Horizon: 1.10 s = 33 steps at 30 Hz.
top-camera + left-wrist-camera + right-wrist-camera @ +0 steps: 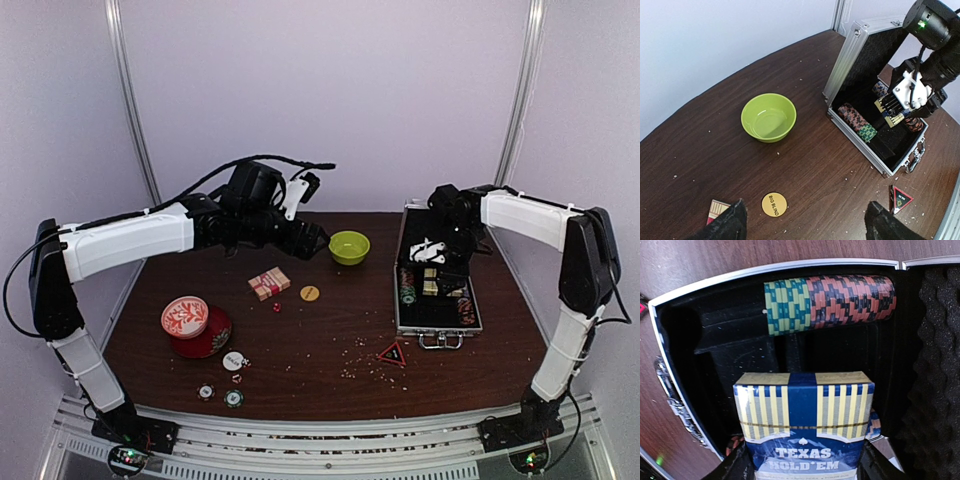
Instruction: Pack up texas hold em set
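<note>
The right tool (805, 467) is closed on the blue deck (804, 425), pinching its two long sides near the bottom. It holds the deck upright over the open case (437, 318), just to the right of the row of chips (830, 302) packed along one wall. The case sits at the right of the table (330, 330) with its lid standing up.

The left tool (807, 227) hangs wide open over the middle of the table with nothing in it. The yellow button (774, 204) lies just beneath and ahead of it.

The deck looks like a light, stiff cardboard box with a glossy skin. A squeeze across the sides should hold it, though I'd expect it to slide if tilted. It should go down flat into its slot.

The red deck (269, 283) lies loose left of centre and looks much the same, so I'd take it across its narrow sides. The white button (233, 360) and the loose chips (233, 398) near the front edge are thin, hard and flat against the wood. They look awkward to lift, so I'd catch them by the rim or tip one up on edge first. A tiny red speck (276, 306) beside the red deck may be a die, which would be small and likely to roll or skitter away.
</note>
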Available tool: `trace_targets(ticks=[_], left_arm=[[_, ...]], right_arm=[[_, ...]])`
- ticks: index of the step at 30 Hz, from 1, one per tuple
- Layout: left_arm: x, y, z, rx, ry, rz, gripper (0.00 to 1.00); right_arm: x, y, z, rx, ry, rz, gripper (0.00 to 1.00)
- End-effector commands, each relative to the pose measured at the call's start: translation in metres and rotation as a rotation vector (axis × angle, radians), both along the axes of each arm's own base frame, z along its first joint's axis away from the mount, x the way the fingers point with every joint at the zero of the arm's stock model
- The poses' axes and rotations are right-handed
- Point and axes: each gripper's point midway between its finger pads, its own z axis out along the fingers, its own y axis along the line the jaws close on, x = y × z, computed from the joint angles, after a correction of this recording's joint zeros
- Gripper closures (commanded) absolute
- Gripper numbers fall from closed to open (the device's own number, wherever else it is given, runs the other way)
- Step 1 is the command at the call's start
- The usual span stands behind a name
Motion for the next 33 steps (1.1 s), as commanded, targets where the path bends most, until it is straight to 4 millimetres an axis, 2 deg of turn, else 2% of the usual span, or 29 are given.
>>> trace_targets(ticks=[1,22,30,33], left_arm=[[0.001,-0.001,0.010,-0.028,-0.012,-0.003,0.17],[0.001,-0.004,0.002,-0.019,0.004,-0.015,0.17],[0.000,-0.006,0.000,-0.021,0.010,-0.021,0.17],[0.001,-0.006,-0.001,-0.018,0.013,-0.021,0.17]], right_arm=[[0.027,-0.008,0.004,-0.064,-0.074,0.017,0.45],[0.052,-0.008,-0.035,-0.123,-0.050,0.036,0.45],[0.060,-0.011,-0.040,-0.156,-0.061,0.038,0.45],[0.063,-0.013,-0.035,-0.166,-0.081,0.040,0.45]])
